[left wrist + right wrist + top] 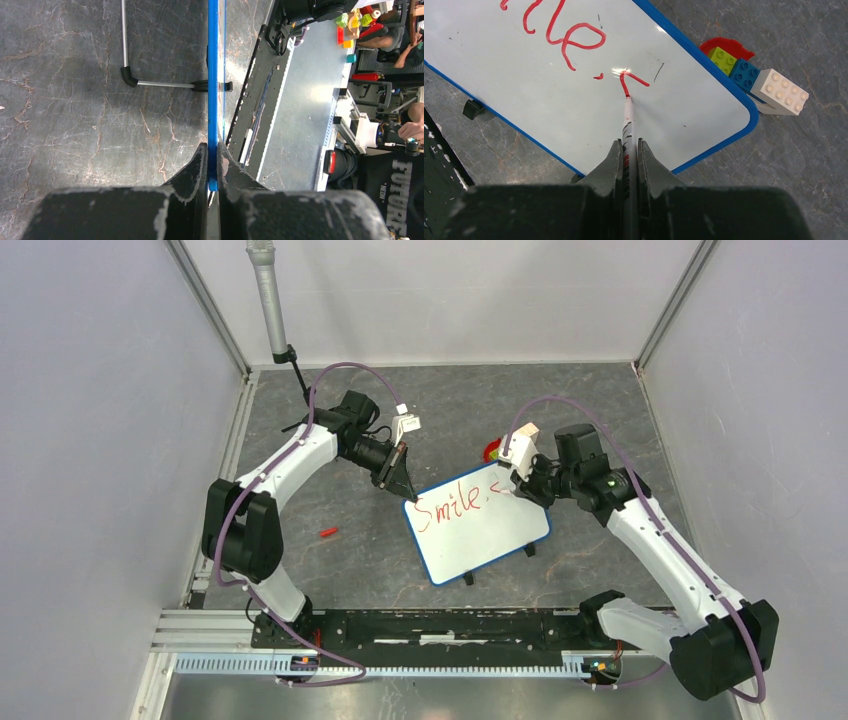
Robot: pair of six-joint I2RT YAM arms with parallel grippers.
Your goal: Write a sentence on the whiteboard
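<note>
Right pincer [628, 146] clamped tight on marker [628, 117], tip touching whiteboard [524, 105].
Left pincer [212, 150] pinches its blue rim [213, 75], mid-frame on desk [370, 560]; sentence [564, 40] only partly written. Board looks light, stiff and tippy on wire legs [160, 84], so hold the rim.

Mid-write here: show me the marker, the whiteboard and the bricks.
marker [627, 125]: right wrist view, on its pale barrel.
whiteboard [485, 540]: top view, on the bare white face near its middle.
bricks [781, 90]: right wrist view, on the top of the white brick.
</note>
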